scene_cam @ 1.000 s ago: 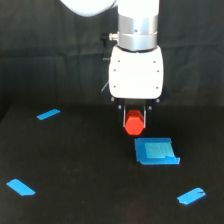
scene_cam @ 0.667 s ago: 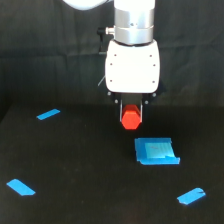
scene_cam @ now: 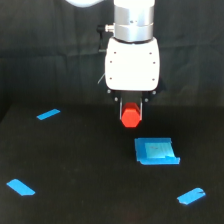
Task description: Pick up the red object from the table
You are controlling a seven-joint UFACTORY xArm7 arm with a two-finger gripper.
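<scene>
The arm points straight down. Its fingers [scene_cam: 131, 107] hold the red object [scene_cam: 130, 116] tight, up in the air above the black surface [scene_cam: 80, 165], near a blue square piece [scene_cam: 156, 151].

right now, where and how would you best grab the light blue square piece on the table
The light blue square piece lies flat on the table, so probably come straight down from above and pinch two opposite straight edges, away from the corner sticking out toward the exterior view's right. The gripper is shut on the red object, so that must be released first.
</scene>
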